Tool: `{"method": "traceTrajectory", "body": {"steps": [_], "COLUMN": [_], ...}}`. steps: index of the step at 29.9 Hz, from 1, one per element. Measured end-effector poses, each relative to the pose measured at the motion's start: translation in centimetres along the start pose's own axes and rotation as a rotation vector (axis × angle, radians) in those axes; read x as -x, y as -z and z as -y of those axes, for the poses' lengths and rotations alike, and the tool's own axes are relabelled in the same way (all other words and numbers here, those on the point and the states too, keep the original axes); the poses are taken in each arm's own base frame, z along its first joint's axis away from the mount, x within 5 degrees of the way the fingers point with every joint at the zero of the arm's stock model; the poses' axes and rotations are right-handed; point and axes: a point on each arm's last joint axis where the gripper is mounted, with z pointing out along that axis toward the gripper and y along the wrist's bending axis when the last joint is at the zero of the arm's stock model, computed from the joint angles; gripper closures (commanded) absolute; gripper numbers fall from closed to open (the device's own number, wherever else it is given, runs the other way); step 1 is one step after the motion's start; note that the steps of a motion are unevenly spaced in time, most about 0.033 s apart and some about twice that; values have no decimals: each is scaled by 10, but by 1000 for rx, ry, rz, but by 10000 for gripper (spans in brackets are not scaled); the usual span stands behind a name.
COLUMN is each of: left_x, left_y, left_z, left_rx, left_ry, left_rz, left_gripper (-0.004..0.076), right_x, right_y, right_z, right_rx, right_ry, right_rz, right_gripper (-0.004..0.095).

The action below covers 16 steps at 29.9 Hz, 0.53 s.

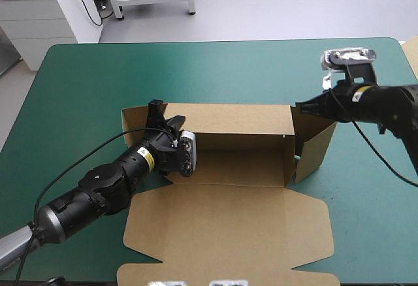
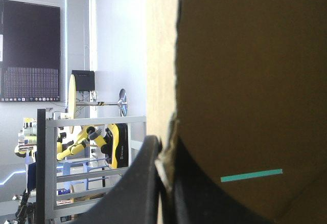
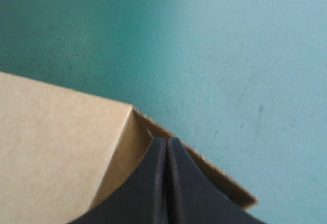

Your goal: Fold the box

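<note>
High view first: where is the box [image 1: 235,162], and who has it?
— Mid-table on the teal-green cover [image 1: 85,83], with its far wall up and its lid flat on its near side. The left gripper [image 1: 164,117] is clamped on its far wall, near the left end. The right gripper [image 1: 302,106], fingers pressed together, touches the top corner of its right end.
So which step?
— Raising the end walls, I'd judge. Next, swing both square and tuck them, keeping the far wall upright.
</note>
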Motion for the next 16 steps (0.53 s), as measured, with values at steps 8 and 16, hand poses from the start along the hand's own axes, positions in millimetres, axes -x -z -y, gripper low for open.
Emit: {"method": "traceTrajectory", "body": {"steps": [8,16], "left_x": [0,0], "left_y": [-1,-1], "left_z": [0,0], "left_rx": [0,1], "left_ry": [1,-1], "left_rz": [-3,-3], "left_gripper": [731,731], "right_x": [32,24], "right_y": [-57,-71], "right_z": [18,32], "right_rx": [-34,-45], "right_ry": [-40,-57], "right_rz": [-106,-248], "right_gripper": [929,929]}}
